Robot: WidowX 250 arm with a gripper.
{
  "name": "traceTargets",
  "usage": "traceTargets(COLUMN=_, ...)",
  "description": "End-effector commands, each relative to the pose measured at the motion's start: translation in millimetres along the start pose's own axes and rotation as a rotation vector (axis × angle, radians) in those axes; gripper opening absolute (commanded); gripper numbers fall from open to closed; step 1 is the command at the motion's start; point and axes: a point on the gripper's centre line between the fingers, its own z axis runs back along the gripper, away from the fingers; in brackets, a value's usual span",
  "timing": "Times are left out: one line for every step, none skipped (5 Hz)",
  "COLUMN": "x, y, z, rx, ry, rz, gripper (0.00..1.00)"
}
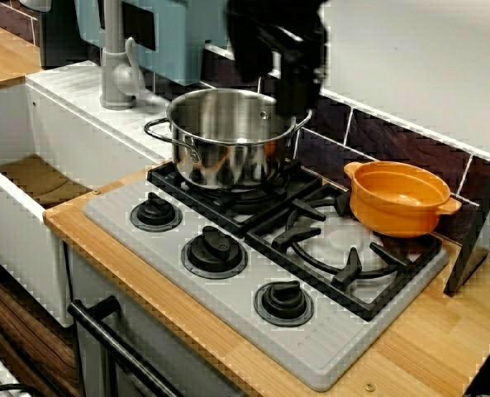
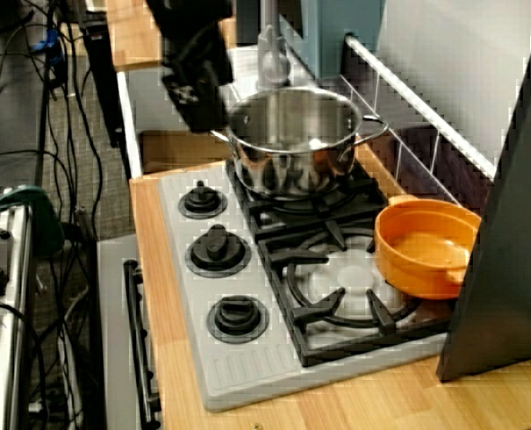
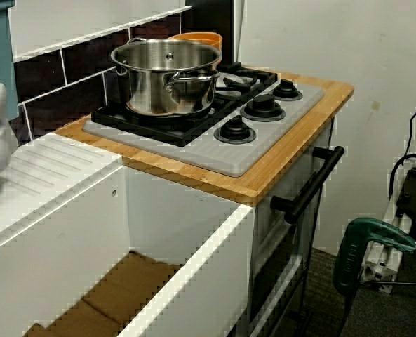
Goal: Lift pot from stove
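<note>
The orange pot (image 1: 397, 198) (image 2: 424, 246) sits empty on the far right corner of the stove's right burner grate, close to the tiled back wall. In the side view only its rim (image 3: 197, 38) shows behind the steel pot. The grey stove (image 1: 327, 347) (image 2: 247, 367) (image 3: 250, 151) has three black knobs along its front. My black gripper (image 1: 290, 99) (image 2: 202, 112) hangs blurred above the rim of the steel pot, well to the left of the orange pot. Its fingers do not show clearly. The side view does not include it.
A large shiny steel pot (image 1: 224, 141) (image 2: 292, 143) (image 3: 165, 77) stands on the left burner. A dark slanted panel (image 1: 480, 231) (image 2: 507, 233) leans just right of the orange pot. A grey faucet (image 1: 116, 70) and a white sink (image 1: 38, 178) lie to the left.
</note>
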Motion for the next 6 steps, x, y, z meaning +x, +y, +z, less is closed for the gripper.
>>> traceTargets(x=37.1, y=-33.9, z=-25.6, rx=-0.065, ry=-0.077, rz=-0.182, gripper=1.0)
traceTargets(x=55.2, y=-33.0, z=-40.5, rx=-0.107, ry=-0.086, rz=-0.247, gripper=1.0)
traceTargets(x=67.1, y=-26.9, z=-49.5, rx=-0.171, ry=-0.091, rz=-0.316, gripper=1.0)
traceTargets(x=75.2, y=-22.8, z=-53.3, rx=-0.202, ry=-0.101, rz=-0.39, gripper=1.0)
traceTargets(x=80.3, y=-25.1, z=-61.7, rx=-0.221, ry=-0.105, rz=-0.421, gripper=1.0)
traceTargets(x=83.6, y=-28.3, z=-72.5, rx=-0.22, ry=-0.106, rz=-0.429, gripper=1.0)
